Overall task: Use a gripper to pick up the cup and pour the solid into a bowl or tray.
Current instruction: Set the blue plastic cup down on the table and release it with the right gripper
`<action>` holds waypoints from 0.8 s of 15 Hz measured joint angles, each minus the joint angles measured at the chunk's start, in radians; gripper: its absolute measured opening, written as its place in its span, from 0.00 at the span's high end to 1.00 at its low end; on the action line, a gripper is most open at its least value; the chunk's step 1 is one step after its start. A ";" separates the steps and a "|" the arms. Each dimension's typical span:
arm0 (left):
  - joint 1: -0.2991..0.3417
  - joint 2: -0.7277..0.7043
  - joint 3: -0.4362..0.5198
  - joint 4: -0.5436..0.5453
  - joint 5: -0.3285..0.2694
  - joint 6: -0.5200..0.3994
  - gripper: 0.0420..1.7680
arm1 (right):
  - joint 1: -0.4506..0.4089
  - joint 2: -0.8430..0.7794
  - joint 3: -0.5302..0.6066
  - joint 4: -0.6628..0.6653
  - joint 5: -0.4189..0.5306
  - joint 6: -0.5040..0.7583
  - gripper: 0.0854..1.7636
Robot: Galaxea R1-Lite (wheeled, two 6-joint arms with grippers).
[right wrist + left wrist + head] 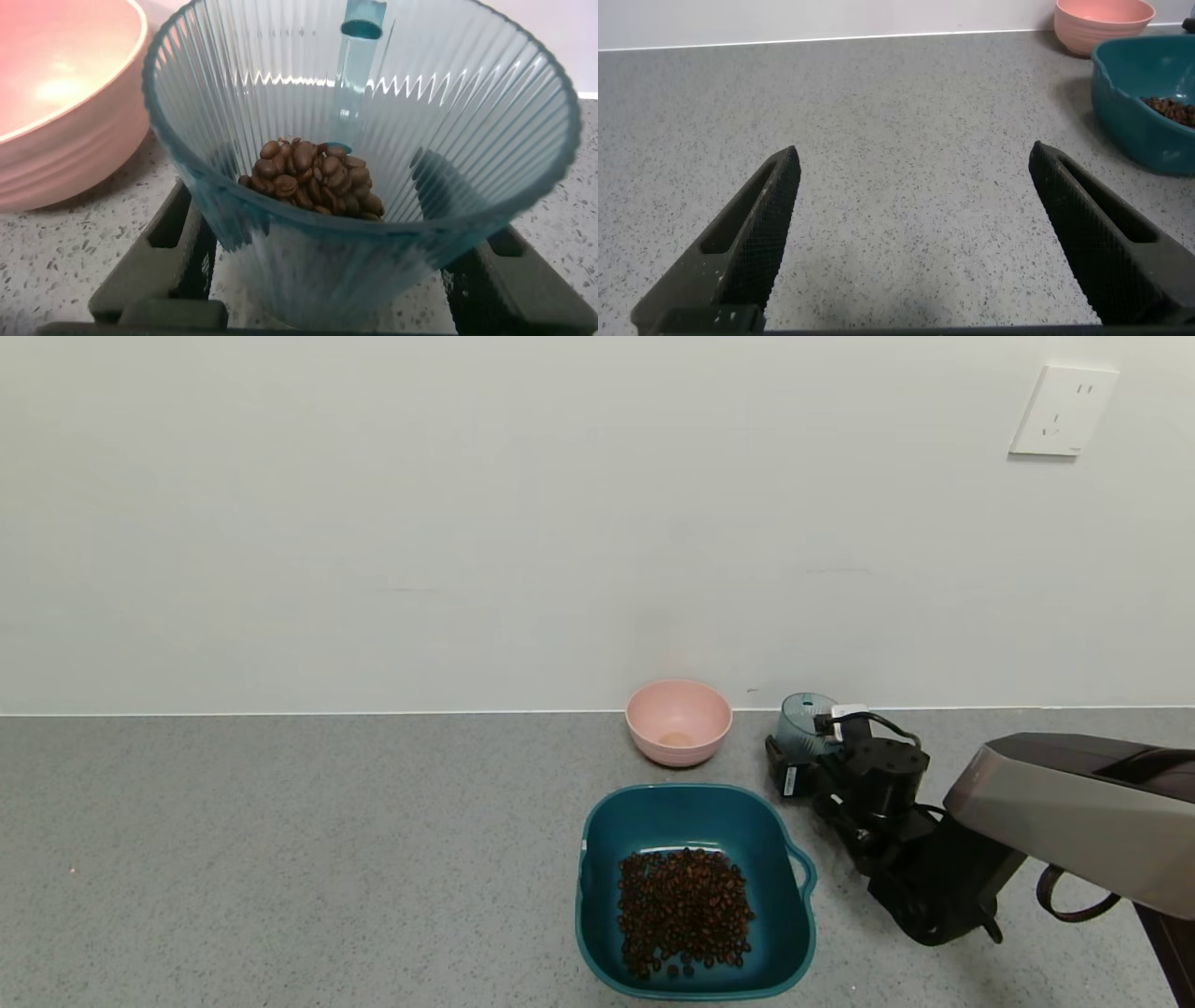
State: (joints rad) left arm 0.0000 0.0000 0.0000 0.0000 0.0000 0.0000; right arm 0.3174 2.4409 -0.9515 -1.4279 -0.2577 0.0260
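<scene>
A: Entry. The cup [360,168] stands upright on the counter [280,859] at the far right, right of the pink bowl [679,721] and beyond the teal basin [695,887]. The right gripper [794,761] is clamped on the cup's lower wall, one finger to each side in the right wrist view.

B: Handling?

A: Judged light: thin ribbed translucent plastic with only a small heap of beans [313,177] at the bottom. The wall likely flexes under a hard squeeze. The ribs should give the pads some purchase, so slip looks a small risk. A low grip on a tapered cup could let it ride upward; mid-height would seem safer for tipping.

B: And the basin?

A: Already holds a bed of the same beans. Its loop handle faces right, toward the arm.

B: Left arm?

A: The left gripper [910,233] is parked over bare counter left of the basin, fingers spread wide, holding nothing.

B: Anything unclear?

A: The cup's foot is hidden behind the fingers, so I cannot tell whether it touches the counter. In the head view the wrist covers most of the cup. A faint tan patch inside the pink bowl is unidentifiable.
</scene>
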 joint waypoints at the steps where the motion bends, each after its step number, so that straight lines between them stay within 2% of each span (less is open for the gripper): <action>1: 0.000 0.000 0.000 0.000 0.000 0.000 0.00 | 0.002 0.000 0.001 -0.002 0.000 0.001 0.24; 5: 0.000 0.000 0.000 0.000 0.000 0.000 0.00 | 0.003 0.009 0.005 -0.019 0.000 0.007 0.24; 7: 0.000 0.000 0.000 0.000 0.000 0.000 0.00 | 0.001 0.011 0.006 -0.020 0.000 0.007 0.19; 12: 0.000 0.000 0.000 0.000 0.000 0.000 0.00 | -0.008 0.011 0.003 -0.021 0.004 0.006 0.11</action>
State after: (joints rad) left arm 0.0000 0.0000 0.0000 0.0000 -0.0004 0.0000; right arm 0.3098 2.4515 -0.9481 -1.4494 -0.2534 0.0321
